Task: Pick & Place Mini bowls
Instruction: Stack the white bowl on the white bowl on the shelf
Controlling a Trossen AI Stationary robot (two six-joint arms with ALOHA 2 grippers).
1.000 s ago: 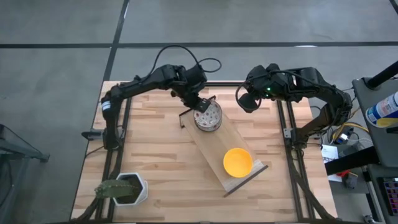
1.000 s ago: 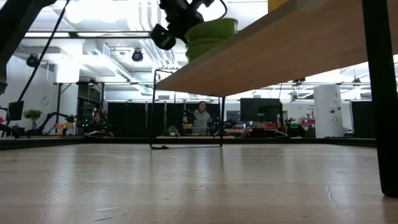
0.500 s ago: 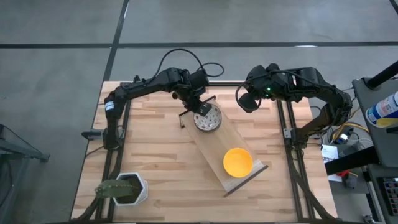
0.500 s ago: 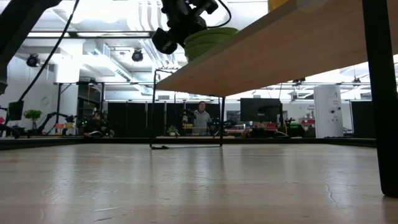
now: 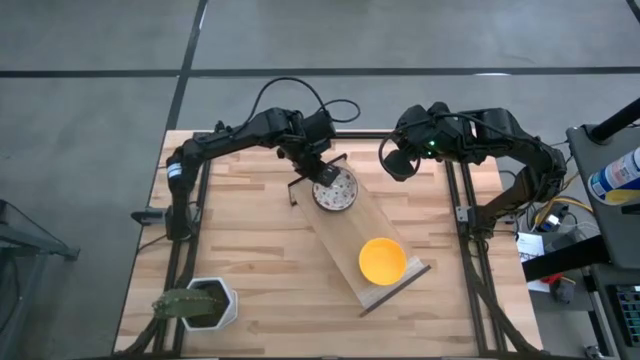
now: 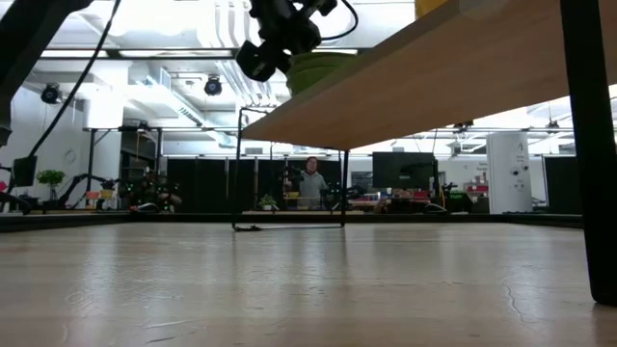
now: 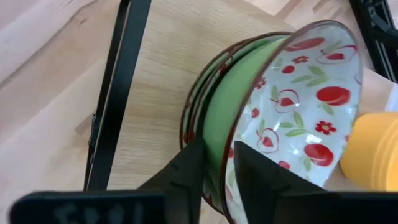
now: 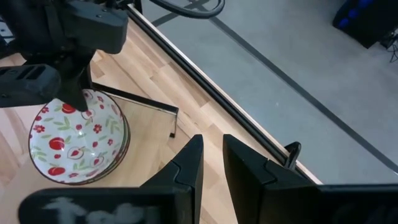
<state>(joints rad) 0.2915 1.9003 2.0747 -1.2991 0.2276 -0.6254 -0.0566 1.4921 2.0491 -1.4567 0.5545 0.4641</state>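
A stack of floral mini bowls (image 5: 338, 192), white inside with red flowers and green outside, sits on the far end of a slanted wooden board (image 5: 345, 235). It also shows in the left wrist view (image 7: 298, 106), the right wrist view (image 8: 74, 137) and the low view (image 6: 323, 67). One yellow mini bowl (image 5: 382, 260) rests on the board's near end. My left gripper (image 5: 322, 175) is opening to let go of the top floral bowl. My right gripper (image 5: 398, 165) hovers near the table's far right, its fingers (image 8: 189, 165) a narrow gap apart, holding nothing. My left gripper (image 7: 217, 174) straddles the top floral bowl's wall at its rim (image 7: 219, 146) on the far-left side. One finger (image 7: 255, 177) is inside the bowl and one (image 7: 186, 174) is outside, against the green wall. The fingers come slanting down from the far left. The bowl sits nested in the stack.
The board stands raised on black metal legs (image 7: 118, 93), with the low view looking under it (image 6: 434, 87). A white pot with a green plant (image 5: 205, 303) stands at the table's near left corner. Black frame rails (image 5: 460, 200) run along both table sides. People sit far behind the table (image 6: 310, 183).
My left gripper has come down a little while opening to let go of the top floral bowl. That bowl stood clearly above the stack a second ago. It now sits nested in the stack on the board.
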